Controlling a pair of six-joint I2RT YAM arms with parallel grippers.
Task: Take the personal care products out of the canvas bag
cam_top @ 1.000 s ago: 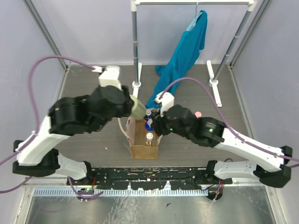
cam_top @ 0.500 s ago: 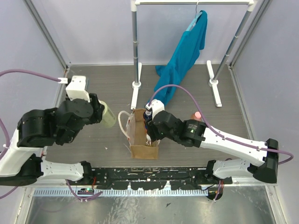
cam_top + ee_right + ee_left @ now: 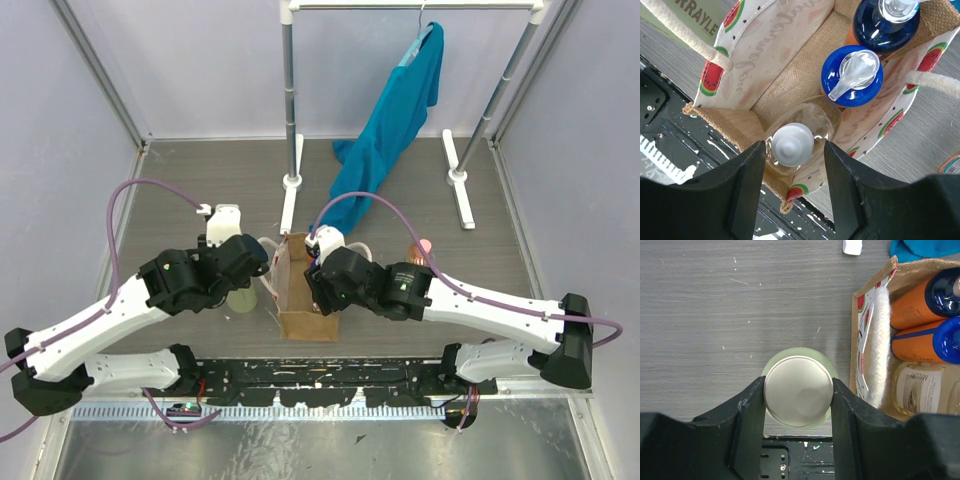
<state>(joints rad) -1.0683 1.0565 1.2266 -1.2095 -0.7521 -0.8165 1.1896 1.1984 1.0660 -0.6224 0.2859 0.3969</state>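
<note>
vs a moment ago: left arm has dropped from raised to low. Left gripper (image 3: pixel 798 389) is clamped on the white cap of the pale yellow-green bottle (image 3: pixel 799 402), which is out of the canvas bag (image 3: pixel 308 322), just left of it over the table (image 3: pixel 190 190); can't tell if it's touching down. Right arm has shifted nearer. Right gripper (image 3: pixel 793 152) sits over the bag's near end, jaws spread either side of the white-capped bottle (image 3: pixel 788 145), not gripping. Right wrist shows two blue pump bottles (image 3: pixel 852 70) beyond it; left wrist shows their orange bodies. Top view hides the contents under the arm, but shows a pink-capped bottle (image 3: pixel 423 245) on the table right of the bag
</note>
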